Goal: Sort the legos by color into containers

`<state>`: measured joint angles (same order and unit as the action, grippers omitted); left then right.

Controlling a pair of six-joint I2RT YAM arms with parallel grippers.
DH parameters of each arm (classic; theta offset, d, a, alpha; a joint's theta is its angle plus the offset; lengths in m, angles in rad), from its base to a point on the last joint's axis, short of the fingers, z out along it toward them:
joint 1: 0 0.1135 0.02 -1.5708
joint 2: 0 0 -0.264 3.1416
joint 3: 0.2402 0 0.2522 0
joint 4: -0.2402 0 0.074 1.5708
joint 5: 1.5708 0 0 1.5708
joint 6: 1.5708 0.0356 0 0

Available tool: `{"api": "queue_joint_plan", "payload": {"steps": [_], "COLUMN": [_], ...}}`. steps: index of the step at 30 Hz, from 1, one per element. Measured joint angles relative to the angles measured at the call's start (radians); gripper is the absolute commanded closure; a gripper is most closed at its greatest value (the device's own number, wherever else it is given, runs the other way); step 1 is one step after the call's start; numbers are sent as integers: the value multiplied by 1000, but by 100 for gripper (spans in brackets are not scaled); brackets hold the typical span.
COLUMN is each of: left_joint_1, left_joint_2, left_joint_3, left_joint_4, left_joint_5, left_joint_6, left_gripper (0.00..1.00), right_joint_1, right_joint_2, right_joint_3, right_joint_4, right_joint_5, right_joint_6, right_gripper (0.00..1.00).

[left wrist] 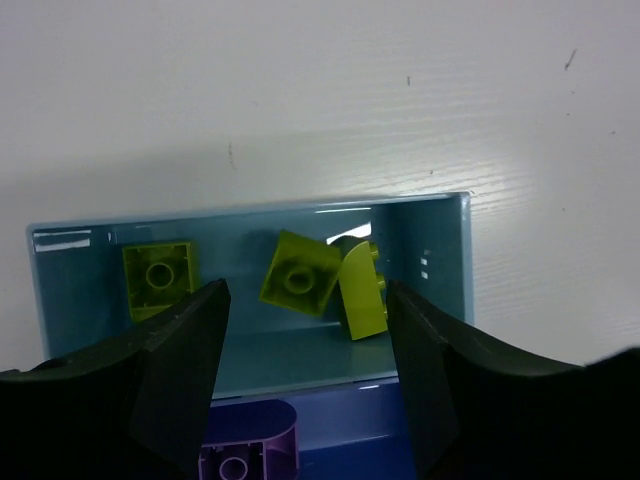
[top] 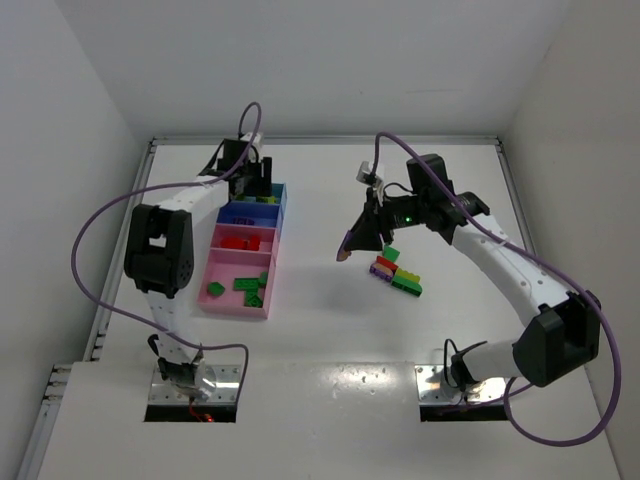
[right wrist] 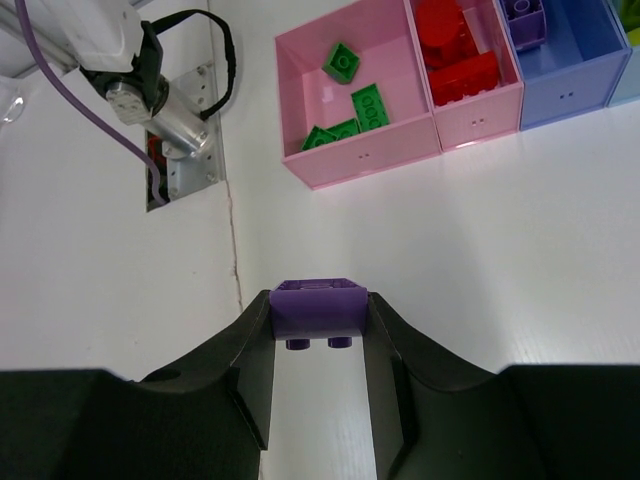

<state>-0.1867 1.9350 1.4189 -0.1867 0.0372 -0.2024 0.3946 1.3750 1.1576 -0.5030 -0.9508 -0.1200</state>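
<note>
The containers (top: 222, 300) stand in a row at the left of the table. Green legos (right wrist: 348, 90) lie in the nearest pink compartment, red ones (right wrist: 455, 55) in the pink one behind it, and a purple one (left wrist: 245, 445) in the dark blue compartment. My left gripper (left wrist: 305, 305) hangs open over the far light blue compartment (left wrist: 448, 260), where three lime bricks (left wrist: 300, 272) lie, with nothing between its fingers. My right gripper (right wrist: 318, 322) is shut on a purple brick (right wrist: 318, 306), held above the bare table between the containers and a small pile of mixed legos (top: 397, 272).
The left arm's base (right wrist: 165, 110) and its cutout plate sit near the pink end of the row. White walls enclose the table at the back and sides. A seam in the tabletop (right wrist: 232, 240) runs below the right gripper.
</note>
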Motion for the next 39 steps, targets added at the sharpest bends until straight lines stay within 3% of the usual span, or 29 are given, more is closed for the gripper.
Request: {"api": "queue_joint_plan", "payload": {"steps": [6, 11, 17, 22, 27, 33, 36, 39], "left_joint_1": [38, 114, 216, 318, 440, 512, 523, 523], "left_joint_2": [22, -42, -373, -611, -713, -719, -719, -720], "left_joint_3": [9, -10, -24, -36, -155, -240, -240, -240], "left_joint_4": [-9, -10, -11, -26, -71, -164, -172, -172], "left_joint_5": [13, 146, 254, 301, 356, 420, 440, 452], "left_joint_6": [-22, -71, -91, -76, -59, -40, -37, -35], "left_gripper": [26, 26, 25, 24, 24, 24, 24, 24], "right_joint_1": [0, 23, 122, 234, 322, 340, 341, 343], "right_joint_2": [0, 35, 268, 484, 673, 788, 820, 837], "right_joint_3": [0, 3, 128, 304, 478, 550, 558, 559], "right_joint_4": [5, 87, 267, 408, 484, 510, 524, 525], "right_joint_5": [2, 35, 149, 338, 520, 659, 718, 760], "right_joint_6": [0, 42, 168, 243, 259, 240, 211, 185], "right_gripper": [87, 87, 87, 87, 87, 87, 81, 68]}}
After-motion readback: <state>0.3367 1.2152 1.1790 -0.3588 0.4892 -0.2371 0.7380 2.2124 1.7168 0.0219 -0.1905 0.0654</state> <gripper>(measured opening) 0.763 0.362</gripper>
